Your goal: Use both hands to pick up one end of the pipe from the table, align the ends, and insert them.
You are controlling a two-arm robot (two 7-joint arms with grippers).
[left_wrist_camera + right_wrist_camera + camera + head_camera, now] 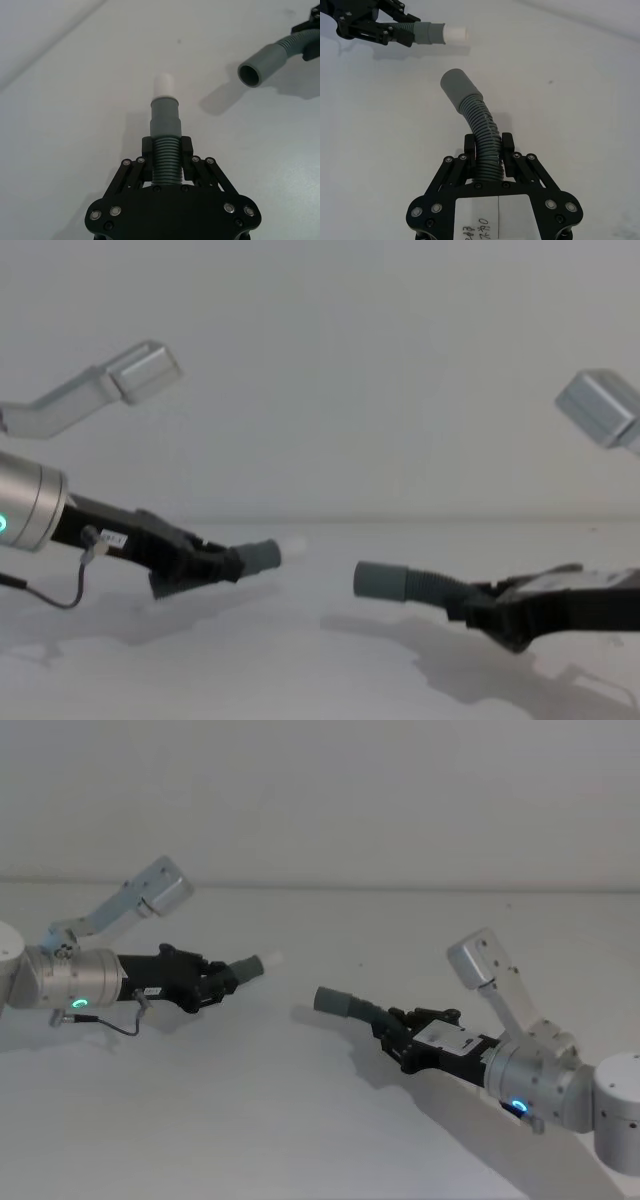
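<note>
The off-white table (300, 1120) lies bare around both arms, with its far edge well behind them, so I judge there is ample room. The right gripper (489, 145), at four o'clock in the head view, is clamped on the curved hose piece (481, 127); the left gripper (167, 150), at nine o'clock, is clamped on the short hose piece (165, 160). Both pieces are lifted: alignment is in hand. The sleeve cuff (334, 1002) and the white spigot tip (269, 962) face each other, apart and offset. Next, level the axes, then close the gap.
</note>
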